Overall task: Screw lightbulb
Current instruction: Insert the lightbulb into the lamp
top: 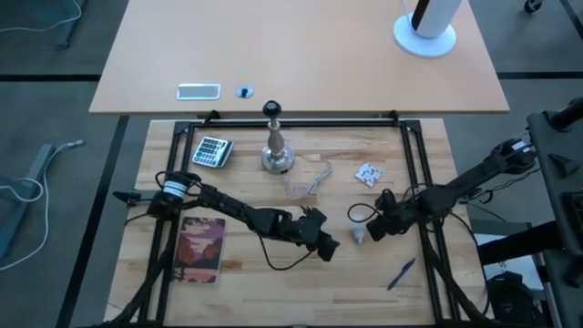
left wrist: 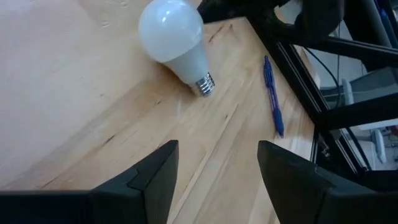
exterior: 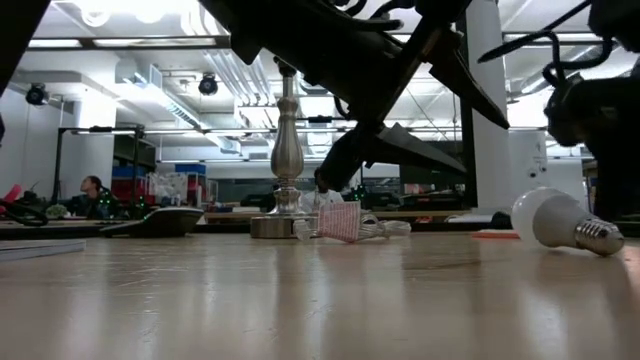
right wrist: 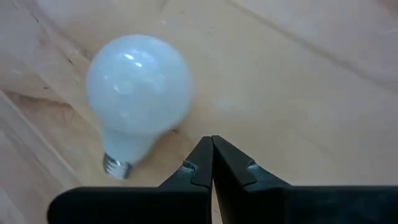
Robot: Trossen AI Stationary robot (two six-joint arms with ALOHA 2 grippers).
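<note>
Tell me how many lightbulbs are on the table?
1. The lightbulb lies on its side between the two claws, just by the right claw. None else visible.

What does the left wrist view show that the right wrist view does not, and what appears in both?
Only the left wrist view shows the blue pen lying near the table's edge, the black frame and the left gripper standing open. Only the right wrist view shows the right gripper shut, its tips meeting just beside the bulb. Both show the lightbulb lying on its side on the wooden table, untouched.
</note>
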